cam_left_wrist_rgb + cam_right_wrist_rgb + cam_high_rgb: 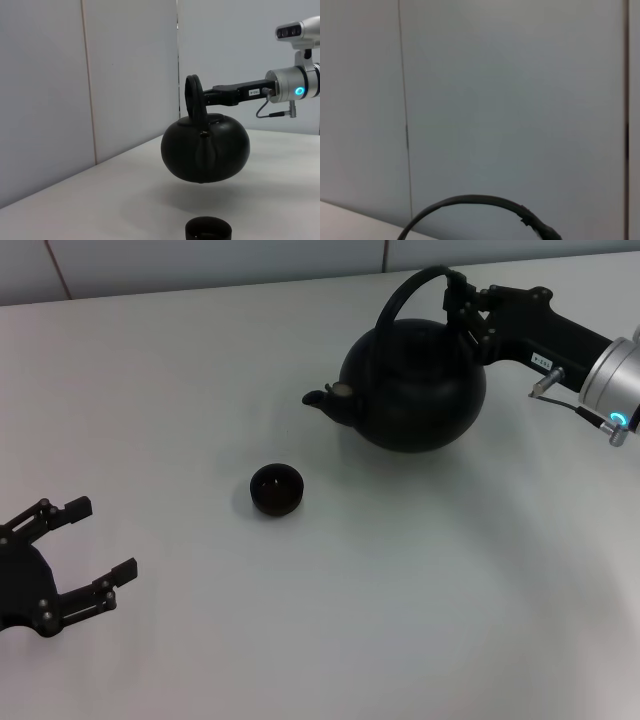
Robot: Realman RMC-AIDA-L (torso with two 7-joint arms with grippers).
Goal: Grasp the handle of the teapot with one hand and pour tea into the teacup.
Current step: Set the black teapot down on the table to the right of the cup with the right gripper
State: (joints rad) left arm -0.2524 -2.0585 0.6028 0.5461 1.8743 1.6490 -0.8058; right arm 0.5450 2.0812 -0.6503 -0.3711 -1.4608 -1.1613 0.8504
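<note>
The black teapot [415,385] hangs in the air above the white table, spout [320,400] toward the teacup. The left wrist view shows it lifted clear of the table [205,150]. My right gripper [468,302] is shut on the arched handle [400,295] at its top right. The handle also shows in the right wrist view [470,201]. The small black teacup [276,489] stands on the table in front and to the left of the spout; its rim shows in the left wrist view [208,231]. My left gripper [85,560] is open and empty at the near left.
The white table [350,590] spreads around the cup. A light panelled wall [75,75] stands behind the table's far edge. My right arm [600,370] reaches in from the right.
</note>
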